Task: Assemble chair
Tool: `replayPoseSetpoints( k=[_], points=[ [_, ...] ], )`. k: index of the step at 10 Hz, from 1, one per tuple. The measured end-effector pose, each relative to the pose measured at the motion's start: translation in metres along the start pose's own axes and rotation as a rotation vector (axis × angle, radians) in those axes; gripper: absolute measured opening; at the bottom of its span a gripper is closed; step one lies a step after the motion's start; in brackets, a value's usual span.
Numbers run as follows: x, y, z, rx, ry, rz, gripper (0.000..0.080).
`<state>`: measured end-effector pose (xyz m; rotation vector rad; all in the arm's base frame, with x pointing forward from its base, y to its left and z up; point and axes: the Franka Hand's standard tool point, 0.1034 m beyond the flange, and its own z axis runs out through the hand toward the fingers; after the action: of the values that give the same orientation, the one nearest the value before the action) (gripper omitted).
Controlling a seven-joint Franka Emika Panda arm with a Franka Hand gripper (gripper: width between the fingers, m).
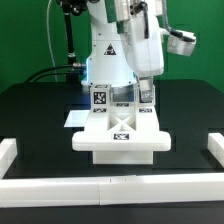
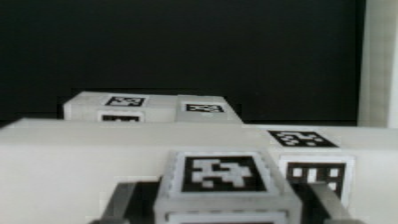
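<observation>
The arm [image 1: 130, 40] reaches down over the black table [image 1: 30, 110], and its pincer [image 1: 146, 98] sits low against the chair [image 1: 120, 135]; the fingers are drawn nearly together, and in the wrist view they pinch a small tagged white block [image 2: 221, 178], one dark finger [image 2: 128, 203] showing on each side of it.

The chair is a blocky white assembly lying just in front of and below the pincer, near the middle of the table; its broad flat slab [image 1: 120, 145] spreads toward the camera in the exterior view, with a tag on its front face; a second tagged upright piece [image 1: 100, 98] stands beside the pincer, toward the exterior view's left. In the wrist view, beyond the pinched block, a long white slab surface runs across, with a tagged part [image 2: 306, 140] just beside the block and two more tagged faces [image 2: 125, 102] further off.

Plain white border rails [image 1: 110, 188] run along the near edge of the table, well apart from the pincer, with short upright ends at either side.
</observation>
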<state>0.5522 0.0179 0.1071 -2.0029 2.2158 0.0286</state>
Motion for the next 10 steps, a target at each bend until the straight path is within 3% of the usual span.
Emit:
replayPoseSetpoints(
  k=[3, 4, 6, 9, 10],
  points=[
    [-0.0009, 0.0003, 0.0003, 0.001, -0.002, 0.033, 0.0274],
    [-0.0009, 0.0003, 0.0003, 0.001, -0.002, 0.017, 0.0357],
    [-0.0056, 0.0018, -0.0004, -0.040, 0.006, -0.230, 0.0600],
    [-0.0071, 0.0019, -0.0001, -0.065, 0.003, -0.656, 0.0647],
    [-0.0053, 0.0022, 0.0007, -0.059, 0.006, -0.719, 0.0647]
  ],
)
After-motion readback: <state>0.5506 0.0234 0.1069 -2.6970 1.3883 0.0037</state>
